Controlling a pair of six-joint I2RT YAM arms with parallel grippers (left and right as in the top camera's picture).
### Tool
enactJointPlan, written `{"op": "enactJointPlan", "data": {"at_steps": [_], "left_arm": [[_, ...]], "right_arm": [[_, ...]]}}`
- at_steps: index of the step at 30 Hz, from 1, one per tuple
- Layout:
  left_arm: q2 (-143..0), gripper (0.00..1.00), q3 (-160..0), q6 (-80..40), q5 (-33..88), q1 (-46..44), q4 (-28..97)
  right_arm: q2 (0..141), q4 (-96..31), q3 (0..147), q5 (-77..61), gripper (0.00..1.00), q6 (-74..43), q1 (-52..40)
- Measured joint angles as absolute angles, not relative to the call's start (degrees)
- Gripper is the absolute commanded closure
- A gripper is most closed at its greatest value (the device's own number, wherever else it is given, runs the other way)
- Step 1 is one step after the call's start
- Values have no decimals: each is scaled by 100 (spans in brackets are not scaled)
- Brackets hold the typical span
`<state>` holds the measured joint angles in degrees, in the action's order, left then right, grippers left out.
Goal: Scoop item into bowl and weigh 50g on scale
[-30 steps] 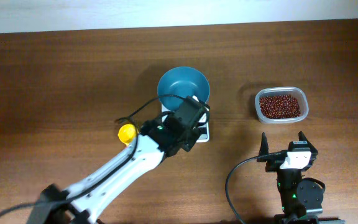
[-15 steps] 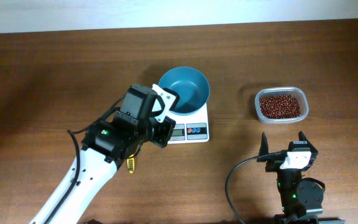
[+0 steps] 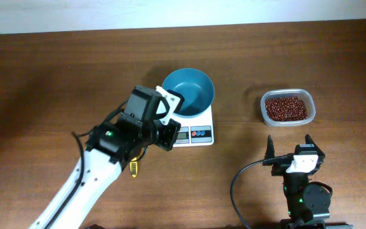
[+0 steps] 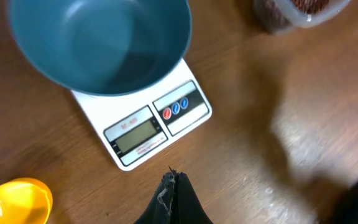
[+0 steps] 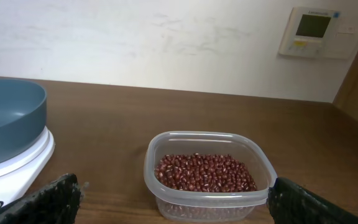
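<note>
The teal bowl (image 3: 189, 92) stands empty on the white scale (image 3: 199, 134); both also show in the left wrist view, the bowl (image 4: 104, 43) and the scale (image 4: 160, 127). The red-brown beans (image 3: 287, 107) fill a clear container at the right, also seen in the right wrist view (image 5: 204, 173). My left gripper (image 3: 168, 135) is shut and empty (image 4: 174, 186), just in front of the scale's left front corner. My right gripper (image 3: 290, 144) is open and empty, well above the table in front of the container (image 5: 176, 202).
A yellow scoop (image 4: 14, 202) lies on the table left of the scale; in the overhead view only its handle (image 3: 133, 167) shows under my left arm. The clear plastic container (image 5: 166, 146) has a raised rim. A wall runs along the table's far edge.
My left arm has drawn back to the left from over the scale, uncovering its display and buttons. It now hides most of the yellow scoop. The right arm has not moved.
</note>
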<state>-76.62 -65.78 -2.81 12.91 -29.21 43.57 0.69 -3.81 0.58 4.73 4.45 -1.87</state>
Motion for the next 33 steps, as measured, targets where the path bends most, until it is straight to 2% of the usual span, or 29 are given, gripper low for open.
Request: {"op": "enactJointPlan", "data": {"at_steps": [11,22,33], "left_arm": [[-9754,100,-6578,462,1564,-2980,3909],[-9850,100,-6578,650,495,-3667,3450],[-10119,100,-6578,670,43,-3734,3022]], "right_arm": [[69,-381,58,473,1,447,-187],[69,-381,58,475,1,445,-187],[69,-381,58,473,1,449,-187]]}}
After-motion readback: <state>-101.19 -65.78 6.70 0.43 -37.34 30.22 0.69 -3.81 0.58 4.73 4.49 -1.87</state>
